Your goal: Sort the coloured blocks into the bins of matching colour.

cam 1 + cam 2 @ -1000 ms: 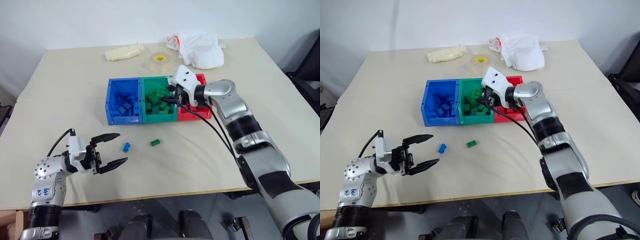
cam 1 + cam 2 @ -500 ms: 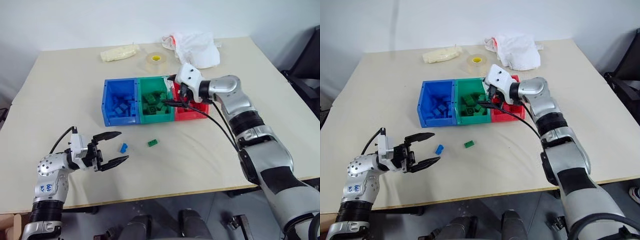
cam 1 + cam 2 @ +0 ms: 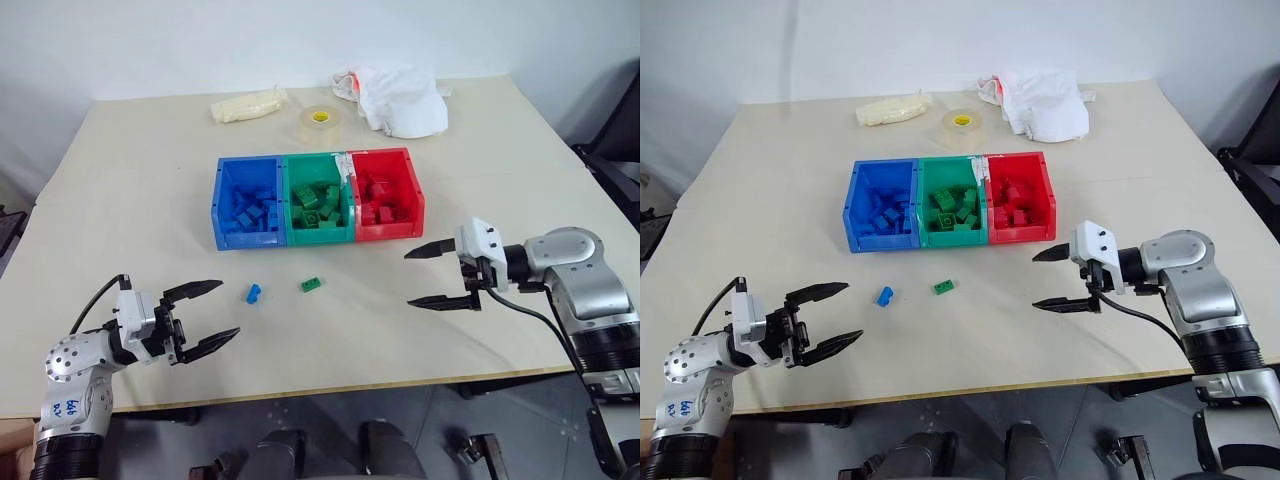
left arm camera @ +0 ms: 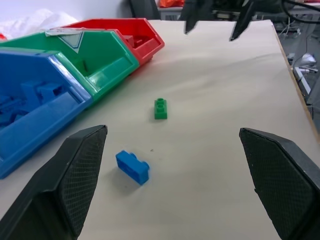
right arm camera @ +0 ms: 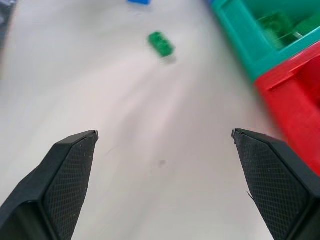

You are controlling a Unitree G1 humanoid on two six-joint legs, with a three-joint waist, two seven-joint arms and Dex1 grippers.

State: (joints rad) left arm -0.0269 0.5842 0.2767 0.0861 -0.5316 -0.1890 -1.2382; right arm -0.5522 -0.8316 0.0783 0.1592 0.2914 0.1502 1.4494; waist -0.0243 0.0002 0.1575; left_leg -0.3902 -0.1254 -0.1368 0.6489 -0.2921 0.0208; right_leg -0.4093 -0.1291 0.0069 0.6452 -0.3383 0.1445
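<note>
— While you look down from the head camera, where do your grippers sit?

— Your left gripper (image 3: 205,315) hangs low over the near left part of the table (image 3: 130,190), fingers spread wide with nothing between them. Your right gripper (image 3: 432,275) is out on the right, in front of the red bin (image 3: 400,222), also spread wide and empty (both jaws stand well apart, touching no brick).

— And the bins?

— You have the three joined in a row mid-table: blue bin (image 3: 218,215) on the left, green bin (image 3: 288,210) in the middle, red on the right. Each holds bricks of its own colour.

— What is loose?

— You see two bricks on the bare table in front of the bins: a blue brick (image 3: 253,293) below the blue bin and a green brick (image 3: 311,285) just to its right, below the green bin. They lie near each other but apart, between your two grippers and closer to the left one.

— Anything behind?

— A tape roll (image 3: 319,122), a pale bag (image 3: 247,104) and a crumpled white cloth (image 3: 400,98) sit along the far edge.
</note>
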